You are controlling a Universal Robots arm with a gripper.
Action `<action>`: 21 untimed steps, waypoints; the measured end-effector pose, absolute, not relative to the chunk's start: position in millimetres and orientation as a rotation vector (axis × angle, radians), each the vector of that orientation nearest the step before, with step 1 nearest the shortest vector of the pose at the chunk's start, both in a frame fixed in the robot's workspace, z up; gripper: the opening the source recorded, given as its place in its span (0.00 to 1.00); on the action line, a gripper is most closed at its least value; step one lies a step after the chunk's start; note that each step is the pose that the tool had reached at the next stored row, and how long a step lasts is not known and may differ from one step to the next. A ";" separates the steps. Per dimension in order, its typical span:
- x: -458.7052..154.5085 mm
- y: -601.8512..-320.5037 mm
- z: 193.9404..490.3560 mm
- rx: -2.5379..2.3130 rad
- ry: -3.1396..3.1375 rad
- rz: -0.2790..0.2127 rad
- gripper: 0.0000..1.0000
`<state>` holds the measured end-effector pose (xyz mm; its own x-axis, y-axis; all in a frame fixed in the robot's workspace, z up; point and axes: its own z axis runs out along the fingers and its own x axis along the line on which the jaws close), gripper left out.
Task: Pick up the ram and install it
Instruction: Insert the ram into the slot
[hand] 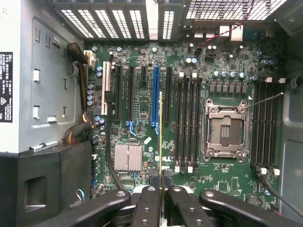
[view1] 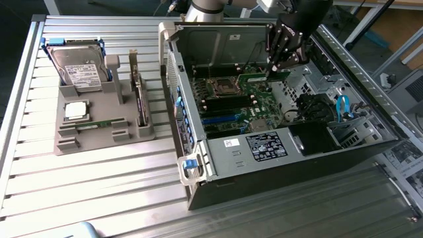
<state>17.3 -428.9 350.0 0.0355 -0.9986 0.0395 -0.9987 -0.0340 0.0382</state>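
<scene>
- The claw (hand: 161, 193) is closed narrowly on the ram (hand: 160, 137), which is pinched between its two black fingers (hand: 147, 208).
- In the wrist view the ram appears edge-on, as a thin strip running straight out from between the fingers toward the motherboard (hand: 142, 101).
- In the exterior view the claw (view1: 279, 64) stands inside the open computer case (view1: 264, 168), near its back wall. The green ram projects from the fingertips toward the exterior view's left.
- The ram hangs over the board. Whether its far edge touches the board cannot be told.
- Beneath the claw, the ram's line falls between the blue expansion slot (hand: 155, 94) and a black slot just beside it.
- A bank of black memory slots (hand: 188, 123) lies near the ram on one side. None of them has the ram seated in it.
- The open processor socket (hand: 226, 130) lies past those slots, farther from the claw.
- A finned silver heatsink (hand: 128, 157) sits close to the fingers on the other side of the ram.
- Well apart from the claw, to the exterior view's left of the case, a grey parts holder (view1: 99, 136) rests on the slatted metal table (view1: 99, 193).
- The holder carries a hard drive (view1: 79, 69) and a square silver processor chip (view1: 76, 110).
</scene>
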 end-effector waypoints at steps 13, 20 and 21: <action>17.3 -428.9 345.6 2.220 -2.144 0.003 0.13; 17.3 -428.9 343.5 2.220 -2.144 0.003 0.13; 17.3 -428.9 343.3 2.220 -2.144 0.003 0.13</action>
